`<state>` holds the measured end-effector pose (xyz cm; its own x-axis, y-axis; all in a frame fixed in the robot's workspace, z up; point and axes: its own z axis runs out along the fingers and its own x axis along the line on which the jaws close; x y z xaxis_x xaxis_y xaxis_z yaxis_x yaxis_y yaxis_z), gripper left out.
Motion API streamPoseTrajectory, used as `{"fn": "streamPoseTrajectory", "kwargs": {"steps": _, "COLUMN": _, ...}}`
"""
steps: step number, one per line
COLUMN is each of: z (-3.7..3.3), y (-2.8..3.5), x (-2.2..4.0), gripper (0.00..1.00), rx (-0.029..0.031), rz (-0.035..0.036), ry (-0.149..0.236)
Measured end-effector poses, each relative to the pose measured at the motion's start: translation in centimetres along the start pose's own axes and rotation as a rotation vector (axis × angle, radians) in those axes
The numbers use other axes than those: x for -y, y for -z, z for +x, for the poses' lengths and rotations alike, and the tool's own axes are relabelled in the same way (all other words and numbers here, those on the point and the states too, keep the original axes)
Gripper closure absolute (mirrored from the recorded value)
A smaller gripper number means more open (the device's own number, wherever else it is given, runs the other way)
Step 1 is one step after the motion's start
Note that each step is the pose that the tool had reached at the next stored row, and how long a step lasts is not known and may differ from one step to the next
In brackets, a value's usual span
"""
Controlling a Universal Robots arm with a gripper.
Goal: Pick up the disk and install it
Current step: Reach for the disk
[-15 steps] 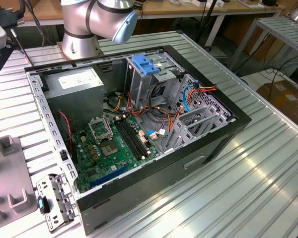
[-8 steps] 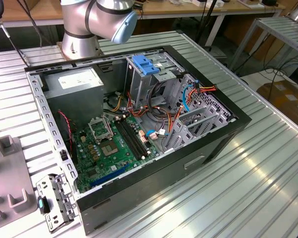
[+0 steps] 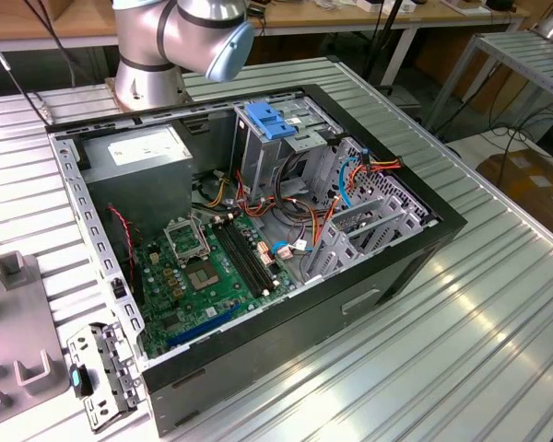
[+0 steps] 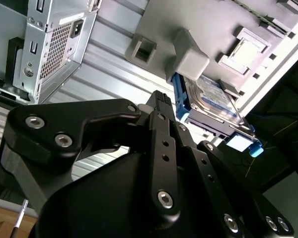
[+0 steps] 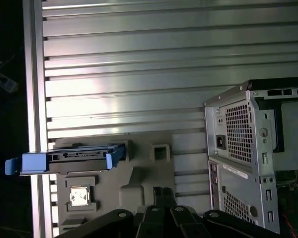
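Fingers [image 5: 158,198] of the gripper [image 5: 162,190] sit closed against each other with nothing between them, aimed at the grey fixture plate [image 5: 139,173] that lies on the ribbed metal table [image 5: 139,64]. The disk [image 5: 77,157] rests in that plate, apparently standing on its long edge in a slot. In the first wrist view it is seen edge-on with its blue rails [image 5: 34,163] at the ends, and in the second wrist view its labelled face [image 4: 212,96] shows. The gripper is near the disk but clearly apart from it.

In the exterior view the open computer case [image 3: 286,313] lies on the table, and what looks like the same plate sits at about nine o'clock of it. Inside, the metal drive cage [image 3: 364,221] stands at about three o'clock from the motherboard [image 3: 203,267], and the tall cage with the light-blue latch [image 3: 267,122] at about one o'clock.

I judge the task barely begun: the disk is not yet grasped, so both the pick-up and the installation remain.
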<state>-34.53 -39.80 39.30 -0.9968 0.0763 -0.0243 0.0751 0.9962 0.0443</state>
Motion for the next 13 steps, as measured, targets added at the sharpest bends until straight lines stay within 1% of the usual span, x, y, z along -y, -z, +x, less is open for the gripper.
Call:
{"fn": "streamPoseTrajectory", "kwargs": {"steps": 6, "z": 3.45, "y": 0.01, "x": -0.08, "gripper": 0.89, "rx": -0.0007, "rz": -0.0003, "ry": 0.000}}
{"fn": "streamPoseTrajectory", "kwargs": {"steps": 8, "z": 4.11, "y": 0.00, "x": -0.14, "gripper": 0.89, "rx": -0.0017, "rz": -0.0004, "ry": 0.000}}
{"fn": "streamPoseTrajectory", "kwargs": {"steps": 9, "z": 4.64, "y": -0.01, "x": -0.19, "gripper": 0.89, "rx": -0.0024, "rz": -0.0003, "ry": 0.000}}
{"fn": "streamPoseTrajectory", "kwargs": {"steps": 11, "z": 5.38, "y": -0.05, "x": -0.23, "gripper": 0.89, "rx": -0.0027, "rz": -0.0005, "ry": 0.000}}
{"fn": "streamPoseTrajectory", "kwargs": {"steps": 13, "z": 6.38, "y": -0.07, "x": -0.29, "gripper": 0.89, "rx": -0.0032, "rz": -0.0005, "ry": 0.000}}
